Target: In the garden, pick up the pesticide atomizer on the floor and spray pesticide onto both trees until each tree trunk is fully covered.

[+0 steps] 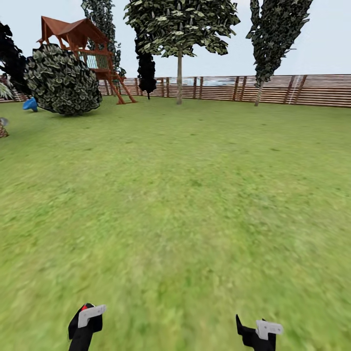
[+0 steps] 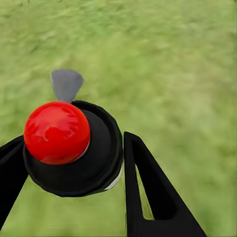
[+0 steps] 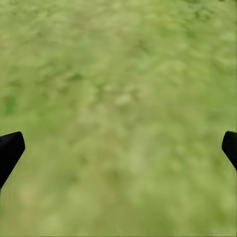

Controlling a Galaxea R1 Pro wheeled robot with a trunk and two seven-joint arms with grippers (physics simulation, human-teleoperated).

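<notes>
While carrying: our left gripper (image 2: 74, 163) clamps the atomizer (image 2: 74, 148); right gripper (image 3: 118, 148) wide, empty.
Next: we judge we must find the thick trunks.

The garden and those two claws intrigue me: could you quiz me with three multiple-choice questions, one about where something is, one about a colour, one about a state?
1. Where does the wooden play tower stand?
A. Far left, by the fence
B. Far right, by the fence
C. Mid-lawn, right before the robot

2. What colour is the round knob atop the thing in the left gripper?
A. Blue
B. Red
C. Yellow

3. How is the right gripper?
A. Shut on a bottle
B. Open, with nothing between its fingers
C. Shut on a branch

Answers: 1 A, the head view shows it upper left before the fence. 2 B, the left wrist view shows a glossy red ball. 3 B, its fingers stand far apart over bare grass.
</notes>
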